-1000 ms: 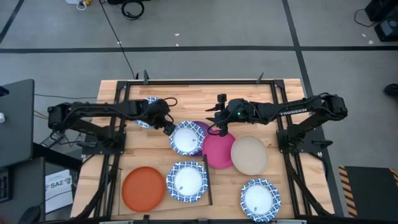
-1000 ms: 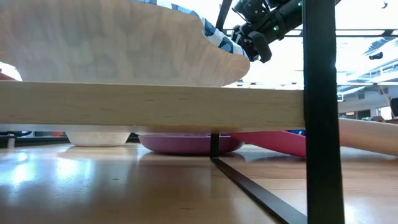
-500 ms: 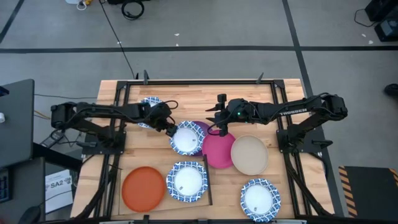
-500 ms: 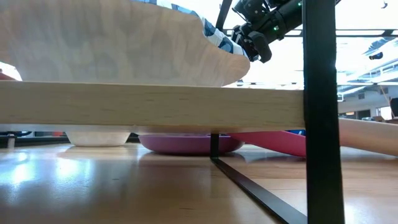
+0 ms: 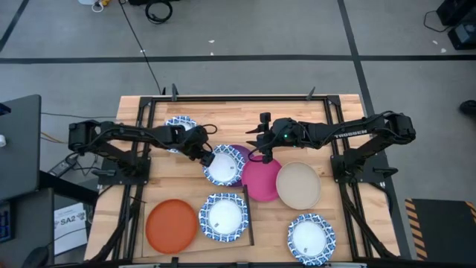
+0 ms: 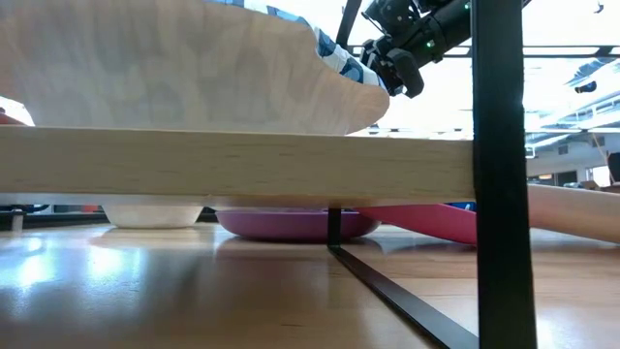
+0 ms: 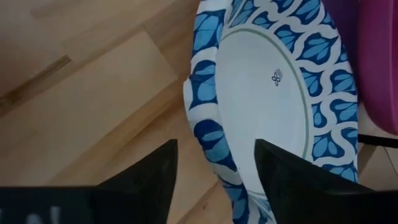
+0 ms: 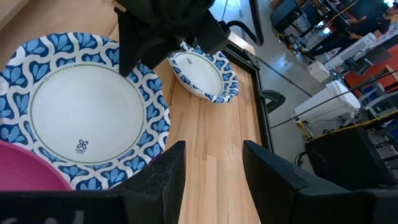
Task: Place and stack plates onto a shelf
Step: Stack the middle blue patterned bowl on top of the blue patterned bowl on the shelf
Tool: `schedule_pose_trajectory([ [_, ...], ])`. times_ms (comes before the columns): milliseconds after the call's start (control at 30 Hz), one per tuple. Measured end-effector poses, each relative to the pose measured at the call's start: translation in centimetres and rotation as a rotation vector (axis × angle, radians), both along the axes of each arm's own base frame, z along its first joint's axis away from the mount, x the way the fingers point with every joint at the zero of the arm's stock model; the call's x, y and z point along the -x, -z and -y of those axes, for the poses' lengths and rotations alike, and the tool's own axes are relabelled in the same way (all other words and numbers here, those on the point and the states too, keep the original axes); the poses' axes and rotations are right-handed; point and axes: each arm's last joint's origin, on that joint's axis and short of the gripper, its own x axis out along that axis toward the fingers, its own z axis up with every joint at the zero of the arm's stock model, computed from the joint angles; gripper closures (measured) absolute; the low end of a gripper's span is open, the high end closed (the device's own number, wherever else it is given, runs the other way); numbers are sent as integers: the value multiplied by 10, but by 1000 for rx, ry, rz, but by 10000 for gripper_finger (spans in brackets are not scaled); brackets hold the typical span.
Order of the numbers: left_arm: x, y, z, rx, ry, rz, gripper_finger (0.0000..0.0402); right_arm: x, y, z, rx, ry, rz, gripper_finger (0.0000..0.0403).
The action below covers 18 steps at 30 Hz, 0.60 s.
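A white plate with a blue patterned rim [image 5: 224, 165] lies mid-table, resting partly on a purple plate [image 5: 242, 152] and beside a magenta plate [image 5: 262, 181]. My left gripper [image 5: 206, 153] is open at this plate's left edge. In the left wrist view its fingers [image 7: 148, 177] stand on either side of the rim [image 7: 208, 134]; I see no touch. My right gripper [image 5: 260, 153] hangs open above the purple and magenta plates with nothing between its fingers [image 8: 165, 171]. The shelf [image 6: 242, 165] carries another blue-rimmed plate [image 5: 223, 217].
An orange plate [image 5: 172, 225] lies near left beside the shelf plate, a beige plate [image 5: 298, 184] right of the magenta one. Two more blue-rimmed plates sit at near right [image 5: 311, 238] and far left [image 5: 178, 123]. Black frame posts [image 6: 499, 174] stand around the table.
My left gripper has sunk toward the table and edged a little to the right, closing in on the left rim of the blue-rimmed plate. Its fingers have stayed open. The plates have not moved.
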Motion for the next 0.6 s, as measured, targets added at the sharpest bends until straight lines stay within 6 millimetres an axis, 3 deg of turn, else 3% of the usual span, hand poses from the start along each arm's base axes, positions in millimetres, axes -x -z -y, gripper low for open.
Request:
schedule_pose_trajectory([
  [267, 0, 0, 0, 1, 0, 0, 271, 0, 0, 0, 0, -1, 0, 238],
  [600, 0, 0, 0, 2, -4, -1, 337, 0, 0, 0, 0, -1, 0, 238],
])
